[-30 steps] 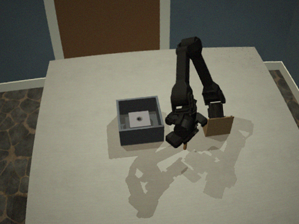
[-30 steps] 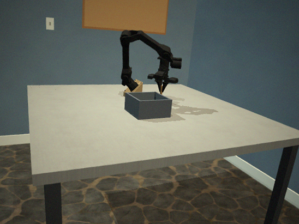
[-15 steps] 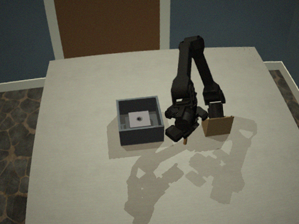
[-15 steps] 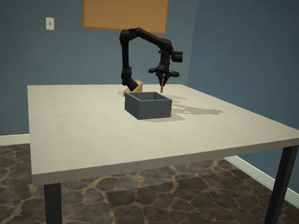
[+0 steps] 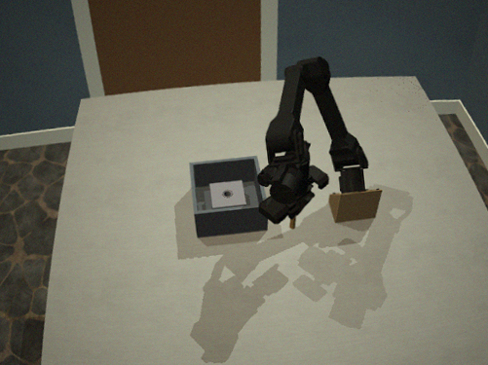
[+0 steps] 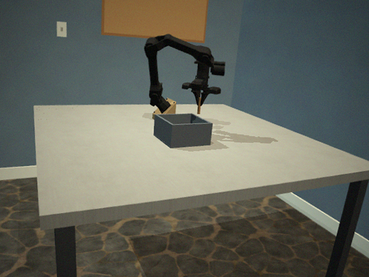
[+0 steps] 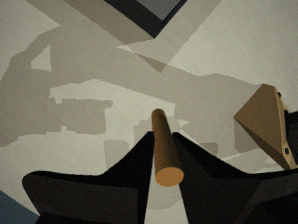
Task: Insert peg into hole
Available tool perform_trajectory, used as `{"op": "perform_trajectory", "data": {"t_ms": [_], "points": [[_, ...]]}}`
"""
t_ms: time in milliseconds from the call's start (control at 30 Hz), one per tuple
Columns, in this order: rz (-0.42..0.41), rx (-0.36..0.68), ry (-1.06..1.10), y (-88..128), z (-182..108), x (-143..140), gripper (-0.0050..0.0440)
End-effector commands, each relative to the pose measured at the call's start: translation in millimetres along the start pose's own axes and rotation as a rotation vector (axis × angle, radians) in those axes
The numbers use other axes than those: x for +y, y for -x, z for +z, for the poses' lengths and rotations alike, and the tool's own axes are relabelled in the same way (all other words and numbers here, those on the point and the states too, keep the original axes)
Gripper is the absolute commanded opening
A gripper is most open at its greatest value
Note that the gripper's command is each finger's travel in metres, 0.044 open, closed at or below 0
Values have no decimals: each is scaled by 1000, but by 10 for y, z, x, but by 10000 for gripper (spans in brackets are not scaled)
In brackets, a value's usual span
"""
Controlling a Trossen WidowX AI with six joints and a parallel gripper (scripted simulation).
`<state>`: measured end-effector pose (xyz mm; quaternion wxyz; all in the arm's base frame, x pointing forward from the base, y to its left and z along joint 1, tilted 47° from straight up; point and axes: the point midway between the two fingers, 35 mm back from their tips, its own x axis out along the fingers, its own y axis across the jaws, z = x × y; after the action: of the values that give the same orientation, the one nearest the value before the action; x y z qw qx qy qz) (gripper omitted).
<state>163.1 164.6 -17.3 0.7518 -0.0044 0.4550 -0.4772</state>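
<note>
My gripper [image 5: 291,214] is shut on the tan peg [image 7: 164,148] and holds it upright above the table, just right of the box. The peg's lower end sticks out below the fingers in the top view [image 5: 292,222] and in the exterior view [image 6: 199,106]. A white plate [image 5: 227,194] with a dark hole [image 5: 228,193] lies on the box floor.
The arm's tan base block [image 5: 355,204] stands right of the gripper, also seen in the wrist view [image 7: 269,123]. The arm's links rise behind the box. The table edges are far from the box.
</note>
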Motion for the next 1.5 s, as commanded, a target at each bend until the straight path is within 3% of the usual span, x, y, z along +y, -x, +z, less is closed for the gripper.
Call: {"op": "perform_trajectory", "data": {"t_ms": [0,833,1467], "points": [[19,4,-3,74,103,41,0],[24,-17,37,310,792,82,0],[18,5,-23,331,1187,141,0]]}}
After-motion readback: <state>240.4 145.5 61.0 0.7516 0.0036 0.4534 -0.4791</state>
